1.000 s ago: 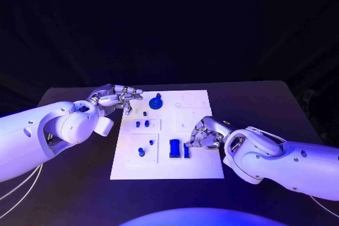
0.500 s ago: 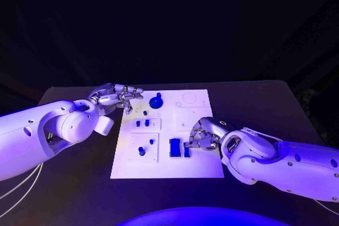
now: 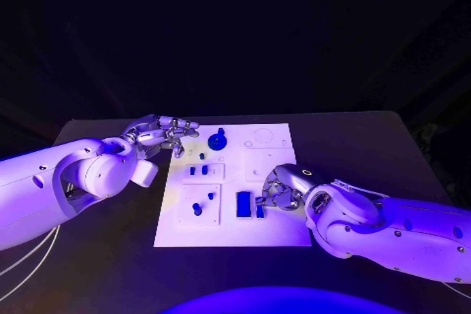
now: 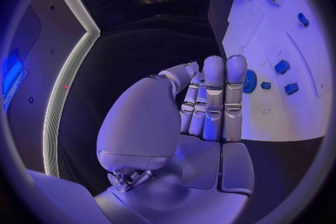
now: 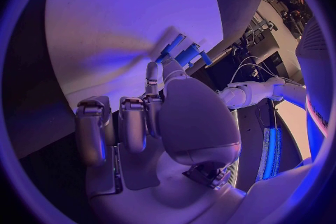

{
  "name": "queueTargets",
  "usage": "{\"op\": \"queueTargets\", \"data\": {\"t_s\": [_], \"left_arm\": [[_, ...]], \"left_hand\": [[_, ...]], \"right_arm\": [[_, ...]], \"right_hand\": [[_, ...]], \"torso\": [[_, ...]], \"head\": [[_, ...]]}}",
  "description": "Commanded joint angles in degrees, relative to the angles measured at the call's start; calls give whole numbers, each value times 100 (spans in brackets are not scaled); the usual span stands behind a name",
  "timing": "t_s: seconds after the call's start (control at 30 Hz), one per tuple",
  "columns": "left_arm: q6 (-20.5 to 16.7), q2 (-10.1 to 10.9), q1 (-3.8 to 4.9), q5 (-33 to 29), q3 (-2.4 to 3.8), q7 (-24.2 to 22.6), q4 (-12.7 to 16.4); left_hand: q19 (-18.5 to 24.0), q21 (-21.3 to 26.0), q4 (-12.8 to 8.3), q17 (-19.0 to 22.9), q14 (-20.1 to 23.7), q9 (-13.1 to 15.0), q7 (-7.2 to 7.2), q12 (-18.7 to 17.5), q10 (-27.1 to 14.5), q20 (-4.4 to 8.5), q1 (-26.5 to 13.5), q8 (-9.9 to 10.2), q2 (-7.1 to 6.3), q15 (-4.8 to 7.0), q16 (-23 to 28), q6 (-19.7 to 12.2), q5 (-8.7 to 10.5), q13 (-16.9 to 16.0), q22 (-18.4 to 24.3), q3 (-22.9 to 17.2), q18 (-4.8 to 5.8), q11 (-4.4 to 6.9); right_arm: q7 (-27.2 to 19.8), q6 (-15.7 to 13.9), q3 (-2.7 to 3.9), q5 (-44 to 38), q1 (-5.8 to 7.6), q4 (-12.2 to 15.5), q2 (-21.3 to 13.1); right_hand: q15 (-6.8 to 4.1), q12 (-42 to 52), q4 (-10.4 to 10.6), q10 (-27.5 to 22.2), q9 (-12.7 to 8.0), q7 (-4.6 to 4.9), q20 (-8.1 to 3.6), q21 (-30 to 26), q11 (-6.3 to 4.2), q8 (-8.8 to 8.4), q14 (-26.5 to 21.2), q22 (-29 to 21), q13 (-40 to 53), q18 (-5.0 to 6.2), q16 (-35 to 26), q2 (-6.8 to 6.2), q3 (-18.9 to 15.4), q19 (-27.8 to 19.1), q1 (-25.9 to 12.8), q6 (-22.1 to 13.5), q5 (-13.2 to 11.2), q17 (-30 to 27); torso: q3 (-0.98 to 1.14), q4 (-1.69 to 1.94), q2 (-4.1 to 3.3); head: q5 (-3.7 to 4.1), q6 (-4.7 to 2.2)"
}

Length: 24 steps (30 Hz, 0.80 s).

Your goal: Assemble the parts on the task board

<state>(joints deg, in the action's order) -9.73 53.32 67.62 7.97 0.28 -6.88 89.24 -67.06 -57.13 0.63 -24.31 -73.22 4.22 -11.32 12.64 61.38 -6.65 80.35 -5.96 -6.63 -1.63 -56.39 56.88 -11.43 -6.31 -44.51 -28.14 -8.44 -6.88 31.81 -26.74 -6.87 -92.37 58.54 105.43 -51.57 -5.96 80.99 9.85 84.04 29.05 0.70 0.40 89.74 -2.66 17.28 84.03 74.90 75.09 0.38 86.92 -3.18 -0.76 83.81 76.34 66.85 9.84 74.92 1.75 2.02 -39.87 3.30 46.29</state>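
Note:
The white task board (image 3: 280, 229) lies mid-table. My right hand (image 3: 278, 191) sits curled at its right middle, fingertips pinching a narrow blue piece (image 3: 260, 208) that stands beside a blue rectangular block (image 3: 242, 203). In the right wrist view my right hand (image 5: 154, 106) reaches thumb and finger to the narrow blue piece (image 5: 171, 45). My left hand (image 3: 162, 133) hovers at the board's far left corner, fingers nearly straight, holding nothing. In the left wrist view my left hand (image 4: 213, 95) keeps its fingers side by side near the round blue part (image 4: 250, 81).
The round blue part (image 3: 217, 142) stands at the board's far end. Two small blue pieces (image 3: 198, 170) sit in a raised square, and two others (image 3: 197, 208) lie on the near left panel. Black table (image 3: 98, 259) surrounds the board.
My right hand and arm have crept slightly farther onto the board toward the narrow piece. The left hand has barely moved.

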Motion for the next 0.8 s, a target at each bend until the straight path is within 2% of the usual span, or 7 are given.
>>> {"op": "queueTargets", "data": {"t_s": [0.03, 0.3, 0.43, 0.57, 0.67, 0.7, 0.8], "left_arm": [[95, -2, 1, 16, 3, -37, 12], [89, -3, 1, 16, 3, -42, 4], [81, -19, 0, 15, 2, -55, -19], [66, -43, -5, -43, -13, -181, -55], [67, -81, -11, -157, -40, -394, -103], [70, -100, -15, -219, -46, -489, -129], [44, -177, -40, -453, -60, -810, -245]], "left_hand": [[43, 18, 10, 7, 34, -1, -4, 29, -35, 13, -49, -35, 23, 2, 4, -38, -14, 3, 9, -19, -106, 3], [43, 18, 10, 7, 34, -1, -4, 29, -35, 13, -49, -35, 23, 2, 4, -38, -14, 3, 9, -19, -106, 3], [44, 21, 12, 12, 35, -1, -3, 38, -39, 12, -56, -40, 26, 2, 4, -41, -14, 3, 12, -22, -106, 4], [47, 28, 20, 20, 40, -1, -4, 50, -47, 10, -81, -47, 15, 0, 5, -48, -10, 3, 18, -12, -106, 3], [55, 40, 39, 30, 46, 0, -4, 67, -53, 6, -122, -56, -3, -4, 6, -52, -3, 2, 29, 14, -107, 2], [69, 60, 51, 36, 53, 0, -3, 76, -53, 4, -145, -62, -11, -6, 8, -52, 4, 1, 52, 32, -110, 2], [128, 144, 100, 59, 85, 7, 10, 118, -41, -4, -227, -93, -25, -8, 23, -38, 30, -7, 144, 114, -126, 11]], "right_arm": [[26, -140, -3, -247, -12, 57, -30], [-316, -752, 8, 12, -2, 347, -234], [-912, -1224, 16, 722, 84, 383, -331], [-1945, -1487, 18, 2207, 259, 193, -369], [-2615, -1431, 19, 3346, 391, -98, -341], [-2850, -1373, 19, 3776, 442, -230, -318], [-3513, -1160, 19, 4932, 579, -672, -196]], "right_hand": [[-42, -4, 12, 299, 5, 13, -41, 26, -42, 20, 511, 1510, 1028, -38, 25, 3, -31, 619, -6, 29, 0, 1080], [-25, -165, 152, 238, 3, 47, -35, 26, -16, 27, 490, 1510, 949, -38, -36, -75, -163, 619, -216, -31, 3, 989], [50, -823, 314, -36, -63, 172, 12, -253, 85, -110, 402, 1434, 621, 17, -293, -161, -258, 549, -354, -304, -41, 631], [220, -2636, 397, -896, -229, 408, 150, -1806, 293, -447, 177, 989, -326, 298, -934, -109, -326, 116, -219, -807, 546, -160], [297, -3771, 387, -1431, -298, 498, 252, -2799, 379, -564, -5, 648, -1036, 460, -1482, -10, -383, -175, -19, -915, 573, -753], [331, -4510, 357, -1807, -323, 529, 277, -3397, 411, -611, -150, 438, -1488, 556, -1837, 38, -374, -358, 101, -977, 556, -1132], [393, -4892, 247, -2031, -364, 602, 349, -4572, 473, -684, -450, -30, -1869, 722, -2550, 154, -322, -729, 441, -1070, 573, -1832]], "torso": [[7, 0, 1], [1, -10, 6], [-5, -9, 19], [-28, -22, 54], [-55, -26, 101], [-72, -25, 126], [-120, -25, 195]], "head": [[-4, -8], [5, -38], [25, -68], [32, -116], [46, -183], [48, -187], [68, -293]]}}
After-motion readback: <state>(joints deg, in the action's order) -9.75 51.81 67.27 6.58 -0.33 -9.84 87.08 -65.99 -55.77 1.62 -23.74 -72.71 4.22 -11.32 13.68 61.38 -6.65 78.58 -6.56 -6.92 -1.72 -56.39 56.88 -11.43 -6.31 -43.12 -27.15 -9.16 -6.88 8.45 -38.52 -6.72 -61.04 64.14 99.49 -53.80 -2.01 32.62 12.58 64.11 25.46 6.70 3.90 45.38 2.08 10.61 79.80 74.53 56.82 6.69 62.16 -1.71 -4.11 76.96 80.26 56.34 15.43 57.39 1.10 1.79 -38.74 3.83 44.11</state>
